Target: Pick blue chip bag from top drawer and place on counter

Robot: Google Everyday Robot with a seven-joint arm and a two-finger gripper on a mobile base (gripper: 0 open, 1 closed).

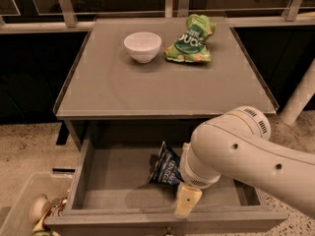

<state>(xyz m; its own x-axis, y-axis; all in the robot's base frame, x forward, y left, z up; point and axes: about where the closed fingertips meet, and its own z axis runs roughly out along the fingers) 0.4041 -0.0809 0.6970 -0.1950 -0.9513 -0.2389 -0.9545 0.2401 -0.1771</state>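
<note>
The blue chip bag (166, 166) stands crumpled in the middle of the open top drawer (108, 181), on its flat grey bottom. My gripper (187, 201) hangs from the big white arm (246, 151) just right of the bag, low over the drawer's front part and close to the bag's right edge. The arm hides the bag's right side and the right half of the drawer. The counter (162, 90) lies above the drawer.
A white bowl (142, 46) and a green snack bag (192, 39) sit at the back of the counter. A pale bin (29, 213) with small objects stands on the speckled floor at lower left. A white post (301, 100) stands at right.
</note>
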